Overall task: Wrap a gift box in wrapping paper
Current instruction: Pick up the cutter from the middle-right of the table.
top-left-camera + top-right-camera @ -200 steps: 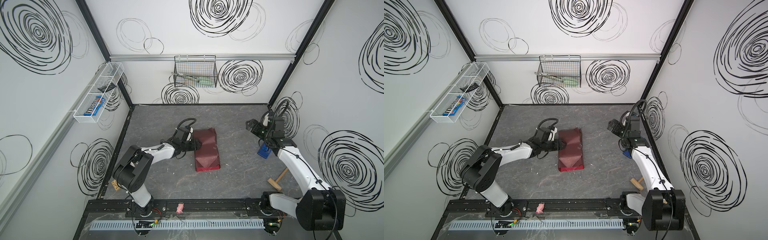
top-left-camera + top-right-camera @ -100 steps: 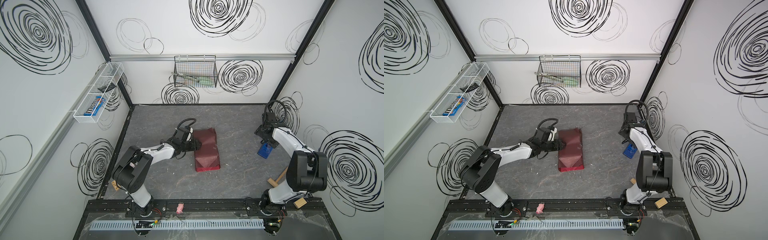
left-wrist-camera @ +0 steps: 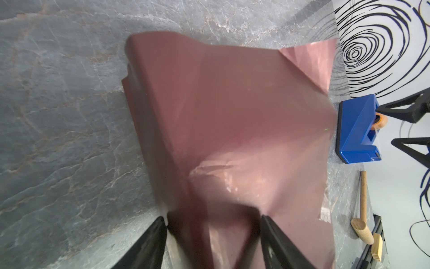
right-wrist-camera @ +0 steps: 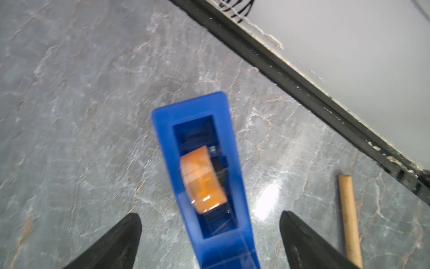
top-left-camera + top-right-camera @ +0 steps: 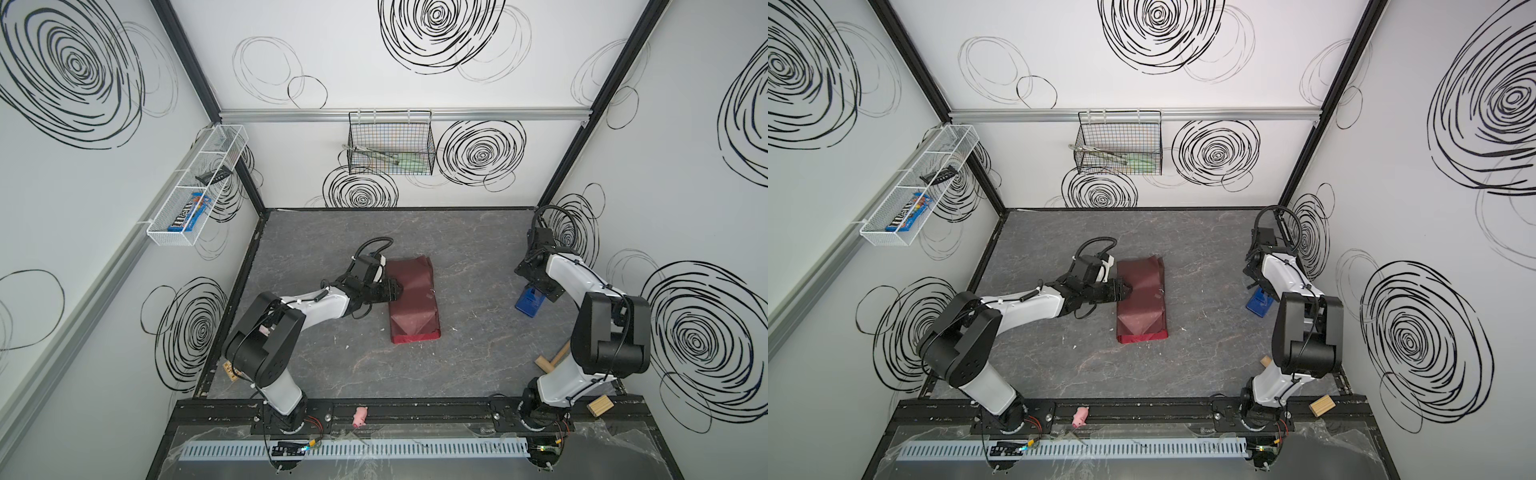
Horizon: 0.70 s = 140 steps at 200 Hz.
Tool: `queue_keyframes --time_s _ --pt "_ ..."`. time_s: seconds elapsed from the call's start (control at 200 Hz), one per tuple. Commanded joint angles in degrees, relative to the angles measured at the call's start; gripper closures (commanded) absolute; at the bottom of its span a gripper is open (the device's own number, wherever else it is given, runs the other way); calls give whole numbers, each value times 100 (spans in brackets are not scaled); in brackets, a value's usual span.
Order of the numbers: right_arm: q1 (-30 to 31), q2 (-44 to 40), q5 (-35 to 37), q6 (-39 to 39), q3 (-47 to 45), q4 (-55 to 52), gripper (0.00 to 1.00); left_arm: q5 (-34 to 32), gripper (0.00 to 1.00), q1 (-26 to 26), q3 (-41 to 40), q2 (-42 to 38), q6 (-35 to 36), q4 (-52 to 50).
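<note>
Wrapping paper [image 5: 413, 299], thin, creased and maroon, lies folded over the hidden gift box on the grey table [image 5: 478, 249]: light, slippery, likely tear-prone. Left hand [image 3: 213, 220] pinches its box-backed side, probably the firmest hold. Right hand [image 4: 209, 215] hovers spread over the bright-blue plastic tape dispenser [image 4: 197, 109].

Grey tabletop [image 5: 478, 249]: wrapping paper [image 5: 411, 299]; tape dispenser [image 5: 528, 303]
</note>
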Motion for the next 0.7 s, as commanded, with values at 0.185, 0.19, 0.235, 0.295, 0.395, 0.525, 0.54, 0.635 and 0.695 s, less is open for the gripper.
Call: queue_keyframes --time_s 0.185,0.19,0.235,0.295,0.395,0.525,0.54,0.635,0.695 --pt "-346 511 -280 -474 181 368 3 -270 33 -46 -101 63 158 -593" --pt "-346 525 -282 -478 192 368 3 -272 33 -49 -101 54 159 -595" --pt "-373 704 -333 -528 309 356 3 -276 33 -35 -101 38 160 -602" --pt "-401 943 -399 -566 448 325 3 -276 33 -26 -92 23 160 -607" --pt "-415 1240 -439 -592 605 314 1 -278 33 -25 -83 -7 169 -623" --pt "-410 1371 -420 -591 651 325 16 -283 33 -1 -109 -34 169 -620" --pt "-406 1365 -423 -588 651 332 18 -279 33 -4 -114 -42 169 -610" --pt "-397 1240 -480 -588 586 393 32 -258 33 9 -120 -36 161 -595" --pt "-397 1151 -473 -567 583 362 41 -243 33 9 -118 -30 154 -571"
